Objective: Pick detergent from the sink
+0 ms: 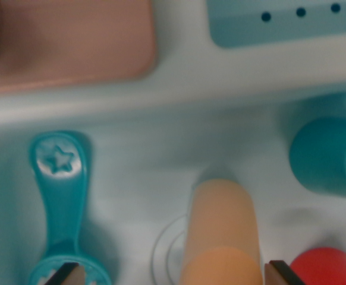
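Note:
The detergent is an orange, rounded bottle standing upright in the pale sink basin at the bottom centre of the wrist view, its base pointing up the picture. My gripper is open, and only its two dark fingertips show at the bottom edge. The left fingertip is over the round end of a teal piece, far from the bottle. The right fingertip sits just to the right of the bottle. The bottle is between the fingers, nearer the right one, and the picture does not show whether it touches that one.
A teal handle-shaped piece with a star lies at the left. A teal cup lies at the right and a red object at the bottom right. A drain ring shows beside the bottle. Beyond the sink rim are a pink board and a teal rack.

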Controlling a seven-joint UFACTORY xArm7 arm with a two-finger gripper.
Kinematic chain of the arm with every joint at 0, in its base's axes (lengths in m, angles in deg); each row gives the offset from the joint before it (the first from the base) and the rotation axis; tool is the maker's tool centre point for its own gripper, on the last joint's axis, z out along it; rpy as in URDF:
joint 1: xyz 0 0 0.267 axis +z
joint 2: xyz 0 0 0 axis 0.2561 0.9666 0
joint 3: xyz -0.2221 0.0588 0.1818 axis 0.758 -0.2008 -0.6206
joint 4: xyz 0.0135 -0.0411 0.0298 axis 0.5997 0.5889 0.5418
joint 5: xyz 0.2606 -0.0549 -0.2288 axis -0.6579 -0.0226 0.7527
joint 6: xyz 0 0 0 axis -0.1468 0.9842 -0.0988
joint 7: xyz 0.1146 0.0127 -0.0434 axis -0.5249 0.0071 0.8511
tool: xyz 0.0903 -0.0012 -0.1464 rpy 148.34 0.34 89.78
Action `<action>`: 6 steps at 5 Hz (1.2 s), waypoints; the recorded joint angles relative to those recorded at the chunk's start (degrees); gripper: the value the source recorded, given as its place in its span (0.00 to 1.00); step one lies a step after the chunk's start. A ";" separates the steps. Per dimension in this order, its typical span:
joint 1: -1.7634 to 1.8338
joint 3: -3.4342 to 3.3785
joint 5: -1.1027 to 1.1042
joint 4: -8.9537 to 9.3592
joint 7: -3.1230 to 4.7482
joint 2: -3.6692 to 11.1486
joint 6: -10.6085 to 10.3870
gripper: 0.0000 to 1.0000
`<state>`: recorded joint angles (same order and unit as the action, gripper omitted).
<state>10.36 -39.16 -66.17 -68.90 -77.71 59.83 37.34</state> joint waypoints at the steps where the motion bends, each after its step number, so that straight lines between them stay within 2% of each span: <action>1: -0.09 0.09 0.00 0.83 0.10 0.14 -0.97 0.00; 6: -0.15 0.16 -0.01 1.46 0.18 0.25 -1.70 0.00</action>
<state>10.21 -39.00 -66.18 -67.45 -77.53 60.08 35.63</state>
